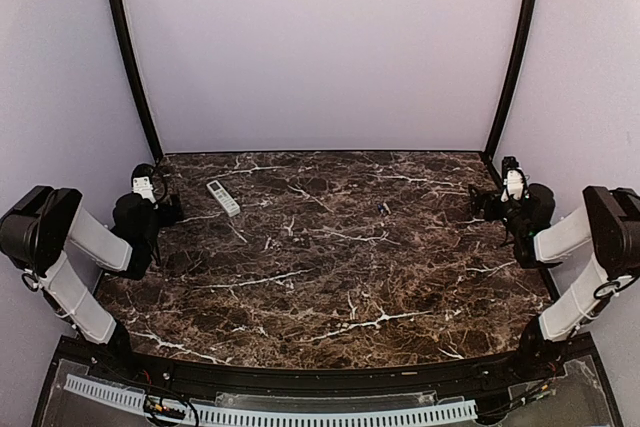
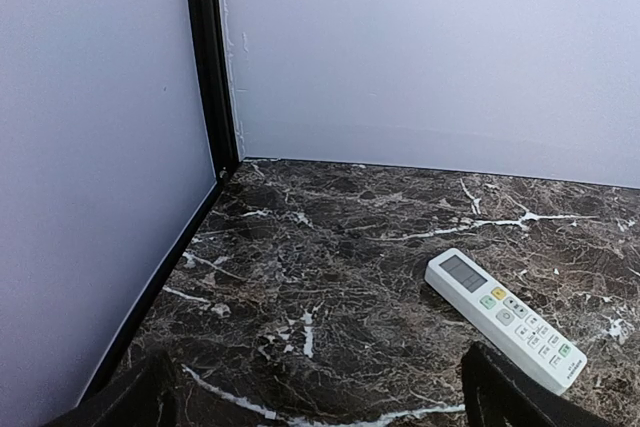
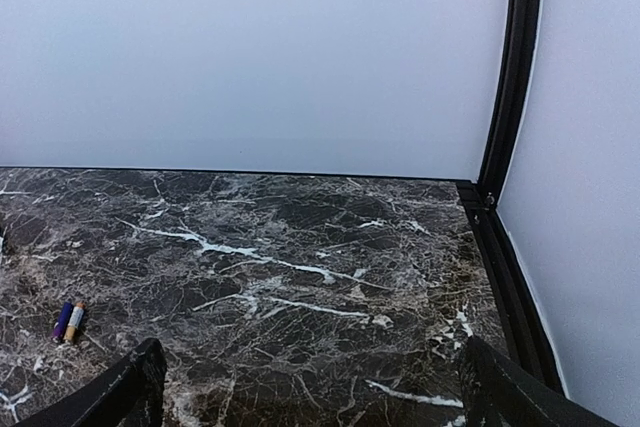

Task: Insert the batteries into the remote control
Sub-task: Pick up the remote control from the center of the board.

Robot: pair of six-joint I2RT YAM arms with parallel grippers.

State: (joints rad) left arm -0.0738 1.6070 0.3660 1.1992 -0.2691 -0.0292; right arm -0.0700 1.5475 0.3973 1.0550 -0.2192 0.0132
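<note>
The white remote control lies face up on the dark marble at the back left; in the left wrist view its display and buttons show, just right of my fingers. Two batteries lie side by side at the left of the right wrist view; from above they are a small dark speck right of centre. My left gripper is open and empty near the back left corner. My right gripper is open and empty near the back right corner, well right of the batteries.
Black frame posts stand at both back corners against pale walls. A black rail runs along the table's right edge. A white ridged strip lies below the table's front edge.
</note>
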